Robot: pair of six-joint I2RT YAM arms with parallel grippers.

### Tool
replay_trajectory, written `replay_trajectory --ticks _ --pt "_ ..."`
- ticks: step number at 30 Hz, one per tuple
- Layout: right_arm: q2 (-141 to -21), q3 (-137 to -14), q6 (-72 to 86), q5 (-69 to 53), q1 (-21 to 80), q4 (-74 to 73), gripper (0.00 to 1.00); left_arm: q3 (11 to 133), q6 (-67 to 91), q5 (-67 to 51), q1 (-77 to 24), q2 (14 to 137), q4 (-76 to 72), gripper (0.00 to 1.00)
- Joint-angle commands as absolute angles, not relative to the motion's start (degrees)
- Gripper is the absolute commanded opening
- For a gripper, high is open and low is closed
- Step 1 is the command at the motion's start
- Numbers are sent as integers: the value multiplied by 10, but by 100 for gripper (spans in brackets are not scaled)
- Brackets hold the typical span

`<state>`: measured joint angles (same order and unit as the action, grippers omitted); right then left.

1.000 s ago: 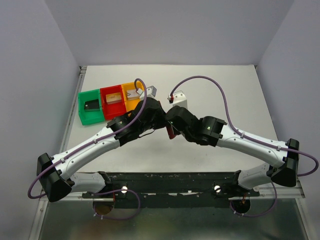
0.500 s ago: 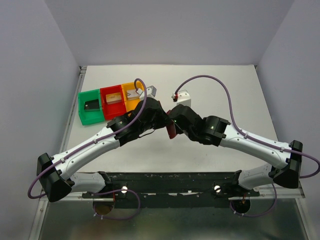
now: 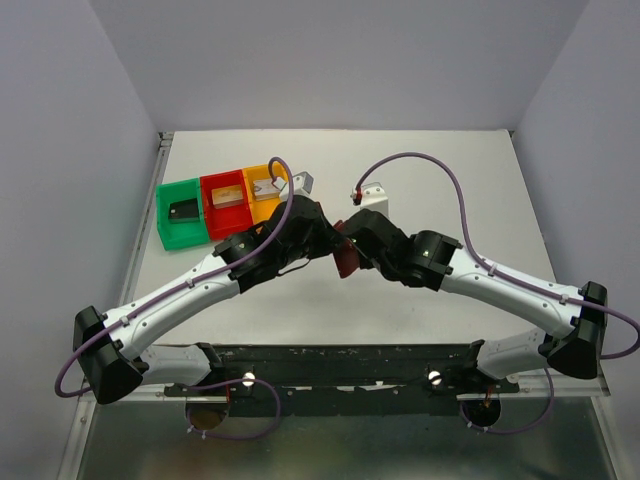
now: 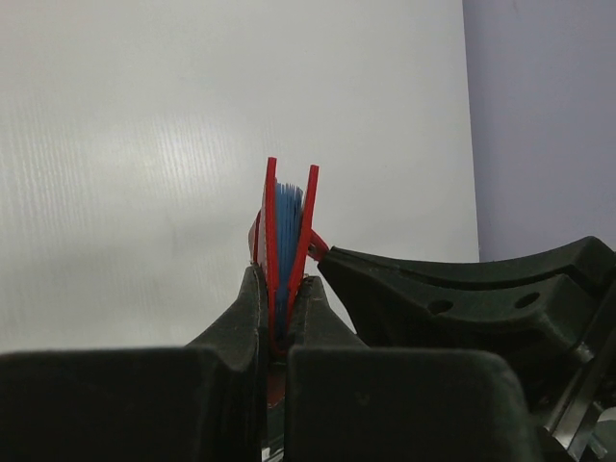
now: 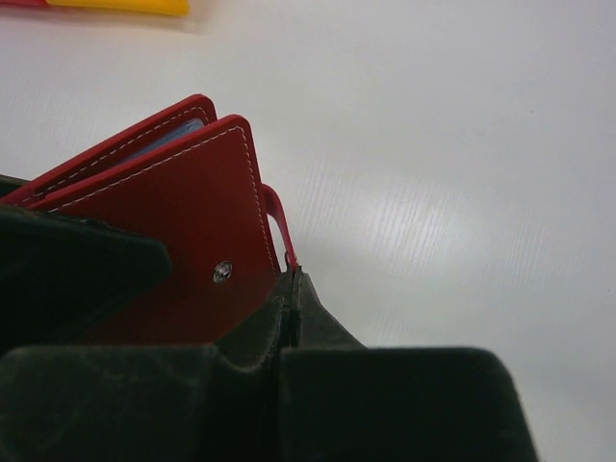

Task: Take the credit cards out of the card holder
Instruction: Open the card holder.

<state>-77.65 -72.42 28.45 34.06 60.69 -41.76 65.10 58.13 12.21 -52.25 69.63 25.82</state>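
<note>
The card holder point(image 3: 346, 262) is a dark red wallet held off the table between both grippers. My left gripper point(image 4: 282, 287) is shut on its folded edge, so the wallet point(image 4: 287, 226) stands edge-on with its light blue lining showing between the red covers. My right gripper point(image 5: 292, 279) is shut on the small red snap tab point(image 5: 277, 223) beside the wallet's outer cover point(image 5: 183, 217). No card shows inside the wallet. A black card point(image 3: 183, 210) lies in the green bin, and a tan card point(image 3: 228, 198) in the red bin. Another card point(image 3: 265, 184) lies in the orange bin.
The green bin point(image 3: 170, 232), red bin point(image 3: 213, 226) and orange bin point(image 3: 262, 208) stand in a row at the far left. The right arm's black gripper body point(image 4: 462, 308) sits close on the right of the wallet. Purple cables loop over both arms.
My right gripper has shifted a little to the right with the snap tab, and more of the red wallet shows between the grippers. The left arm has barely moved.
</note>
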Motion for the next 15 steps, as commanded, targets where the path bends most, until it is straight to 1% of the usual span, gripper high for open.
replay_trajectory --ticks 1,3,5,7,8,10,11,12,14,15 --pt "-758 -718 292 355 606 -433 0 654 577 136 -526 686 243 0" --pt "-744 -717 292 359 606 -434 0 649 555 142 -524 683 235 0" --pt "-725 -716 290 369 606 -441 4 625 509 136 -520 672 198 0" --pt "-702 -714 286 380 606 -448 7 579 446 100 -512 651 126 0" --pt "-688 -712 282 386 604 -451 9 551 402 71 -504 639 61 0" --pt "-652 -700 269 392 602 -435 14 463 374 12 -488 605 -61 0" --pt "-629 -687 256 389 604 -414 24 430 383 3 -479 584 -103 0" --pt "-606 -665 233 379 602 -379 38 398 390 -24 -465 569 -152 0" --pt "-550 -609 180 328 603 -295 65 367 404 -90 -419 551 -193 0" --pt "-524 -593 174 283 601 -273 70 366 414 -131 -391 549 -193 0"
